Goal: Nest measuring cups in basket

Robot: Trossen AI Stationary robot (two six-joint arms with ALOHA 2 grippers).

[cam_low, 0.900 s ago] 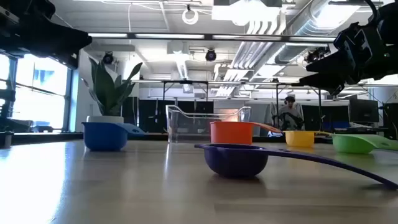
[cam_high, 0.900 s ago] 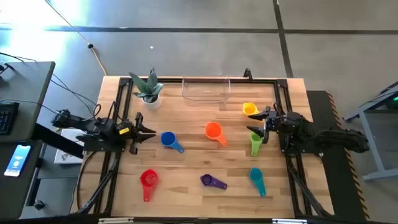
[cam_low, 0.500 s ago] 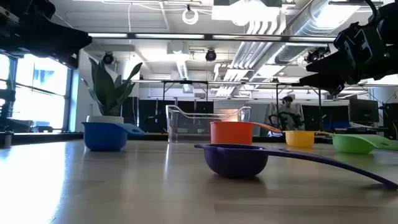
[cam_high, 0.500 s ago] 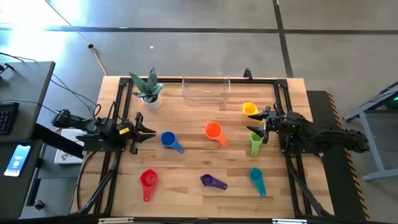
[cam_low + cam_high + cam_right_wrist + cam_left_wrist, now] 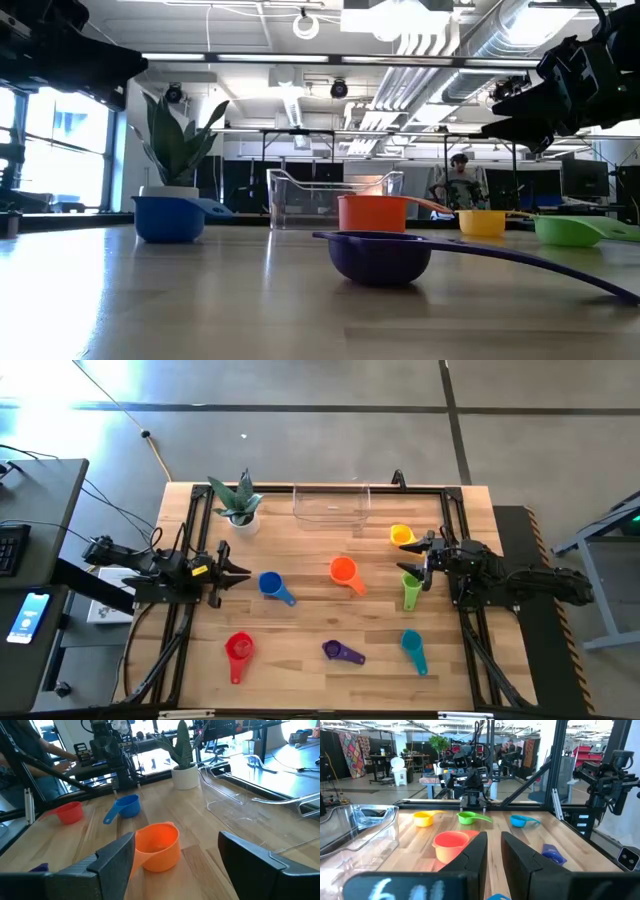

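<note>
Basket: clear bin at the table's far edge, long axis across the table; nothing visible inside. Plant pot stands to its left.
Cups, high view: all seven lie on the wood, outside the basket, well apart.
Orange cup: mid-table, handle toward near right.
Blue cup: handle toward near right.
Yellow cup: right of the basket, handle toward the right.
Green cup: long axis front-to-back, bowl at the far end.
Red cup: near left, handle toward the near edge.
Purple cup: near centre, handle to the right.
Teal cup: near right, handle toward the near edge.
Low view: a person in the room behind; red and teal cups not seen here.
Left gripper: just left of the blue cup, fingers narrowly parted, empty.
Right gripper: between the yellow and green cups, raised off the table in the low view, fingers spread wide, empty.
</note>
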